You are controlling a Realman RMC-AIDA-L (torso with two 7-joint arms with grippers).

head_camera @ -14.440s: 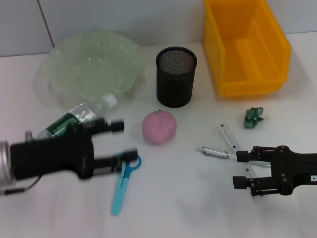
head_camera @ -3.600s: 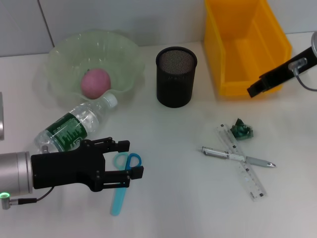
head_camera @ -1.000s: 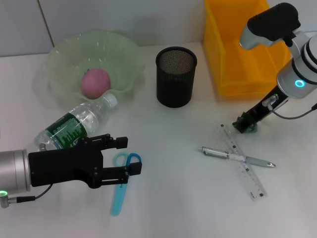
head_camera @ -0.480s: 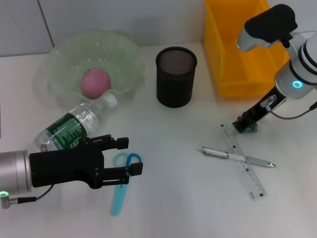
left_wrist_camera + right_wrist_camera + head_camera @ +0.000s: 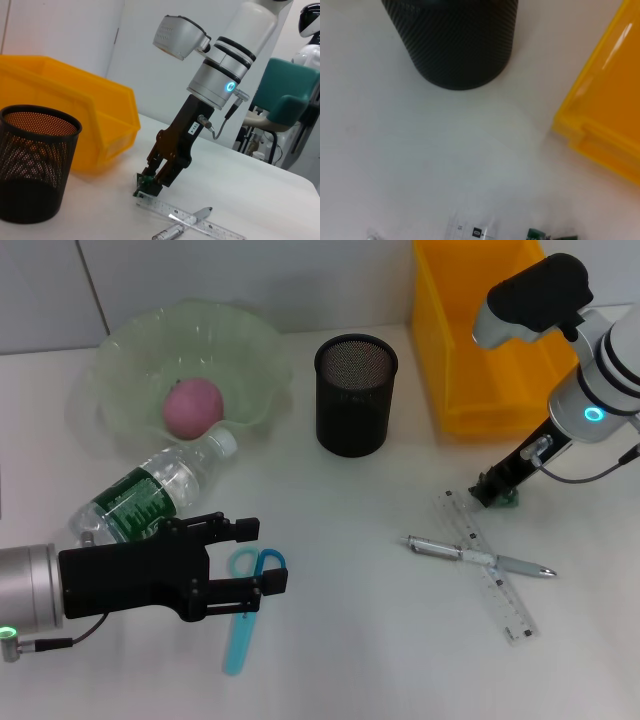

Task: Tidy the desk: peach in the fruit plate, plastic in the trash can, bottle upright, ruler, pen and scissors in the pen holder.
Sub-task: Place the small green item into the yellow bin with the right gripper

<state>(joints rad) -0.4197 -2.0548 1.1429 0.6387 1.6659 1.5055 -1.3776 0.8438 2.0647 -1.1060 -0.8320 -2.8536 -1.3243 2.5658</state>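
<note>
A crumpled green plastic wad [image 5: 508, 501] lies on the table by the ruler's far end. My right gripper [image 5: 490, 490] points down onto it, its fingers closed around it; the left wrist view shows this gripper [image 5: 152, 184] on the plastic [image 5: 141, 190]. The pink peach [image 5: 193, 407] sits in the green fruit plate [image 5: 250, 350]. The water bottle [image 5: 150, 492] lies on its side. My left gripper [image 5: 250, 556] is open over the handles of the blue scissors [image 5: 240, 625]. The clear ruler [image 5: 490, 570] and the pen [image 5: 475, 557] lie crossed. The black mesh pen holder [image 5: 355, 395] stands mid-table.
The yellow trash bin [image 5: 495, 330] stands at the back right, just behind the right arm. It also shows in the left wrist view [image 5: 75, 115] and the right wrist view [image 5: 610, 100], beside the pen holder [image 5: 457, 40].
The peach went from the table into the fruit plate. The right arm came down on the green plastic; in the last second only its upper part shifted slightly. The left gripper stays put.
</note>
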